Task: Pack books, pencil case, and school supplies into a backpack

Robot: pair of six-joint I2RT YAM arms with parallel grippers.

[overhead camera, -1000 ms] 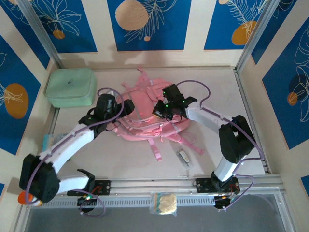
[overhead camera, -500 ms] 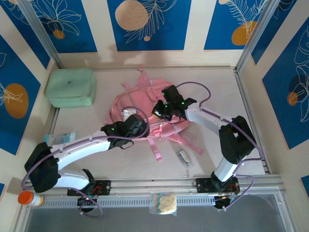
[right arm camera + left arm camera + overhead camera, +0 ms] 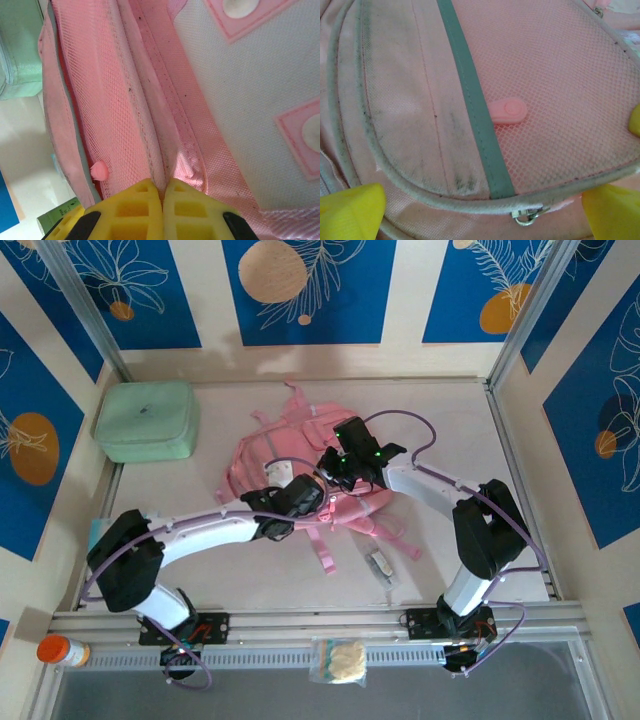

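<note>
We noted the backpack (image 3: 285,445) lying flat mid-table, its straps trailing toward the arm bases. The left gripper (image 3: 303,496) hung over its mesh front pocket with jaws spread wide and nothing between them. A pink zip tab (image 3: 507,110) lay on the mesh below. The right gripper (image 3: 163,192) was closed tight, pinching a fold of the backpack's pink fabric. The small pale supply item (image 3: 380,565) lay on the table just beside a strap, apart from both grippers.

Cream walls (image 3: 400,290), blue floral panels (image 3: 340,310), pale tabletop (image 3: 450,410), metal front rail (image 3: 300,618), possibly glass (image 3: 250,690) beyond.
</note>
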